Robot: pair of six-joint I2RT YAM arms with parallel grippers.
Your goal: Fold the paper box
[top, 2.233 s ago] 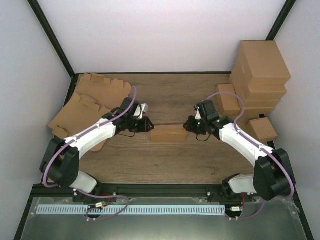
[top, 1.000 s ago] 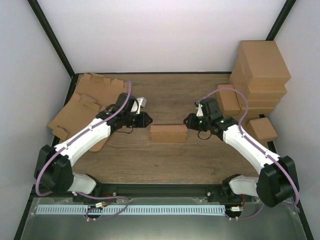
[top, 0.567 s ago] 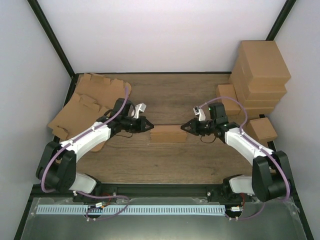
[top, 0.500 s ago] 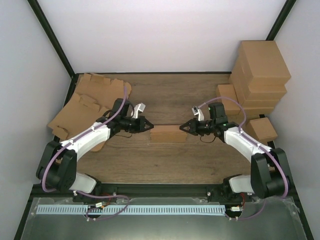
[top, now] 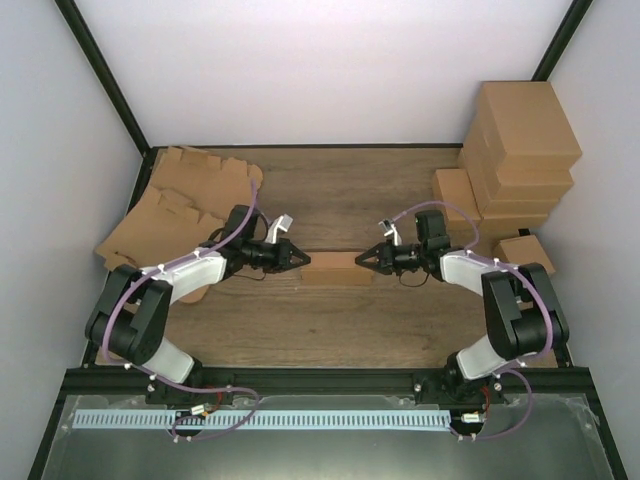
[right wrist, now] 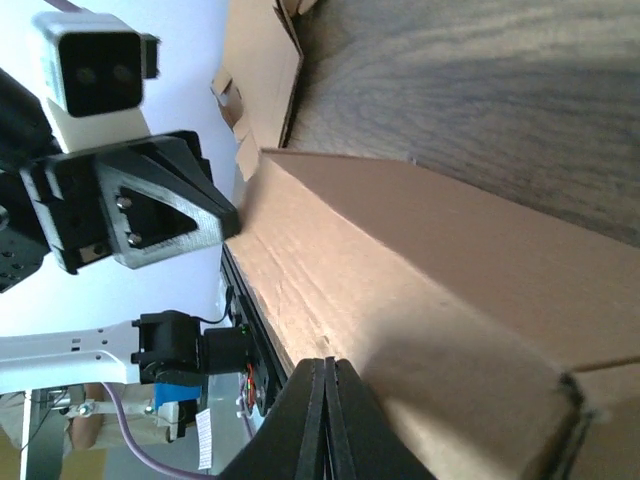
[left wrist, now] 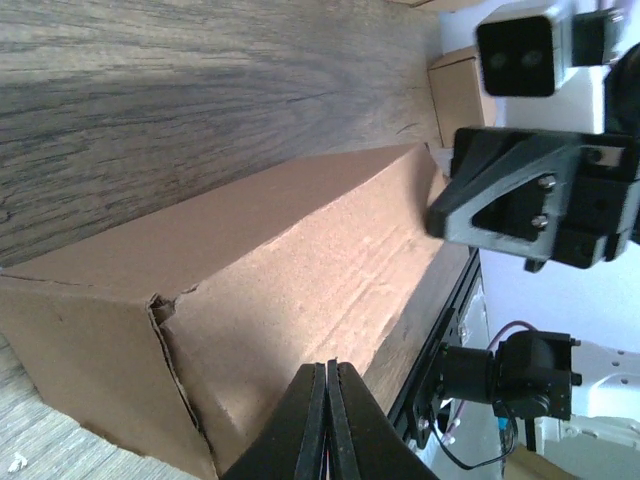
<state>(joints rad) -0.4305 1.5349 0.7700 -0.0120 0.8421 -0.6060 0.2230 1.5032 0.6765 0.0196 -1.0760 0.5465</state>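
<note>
The paper box (top: 334,268) is a small closed brown cardboard box lying on the wooden table between the two arms. My left gripper (top: 303,259) is shut and empty, its tips at the box's left end. My right gripper (top: 362,259) is shut and empty, its tips at the box's right end. In the left wrist view the box (left wrist: 290,280) fills the middle, with my shut left gripper (left wrist: 327,366) over its side and the right gripper's black body beyond. In the right wrist view my shut right gripper (right wrist: 326,362) lies over the box (right wrist: 420,290).
Flat brown cardboard blanks (top: 170,210) lie piled at the table's left. Bigger brown cartons (top: 520,140) are stacked at the back right, with smaller folded boxes (top: 526,256) beside them. A black frame rail (top: 320,380) runs along the near edge.
Both arms shut their grippers near the box about a second ago. Both shut grippers now sit at the box's two ends. The box has not shifted.
</note>
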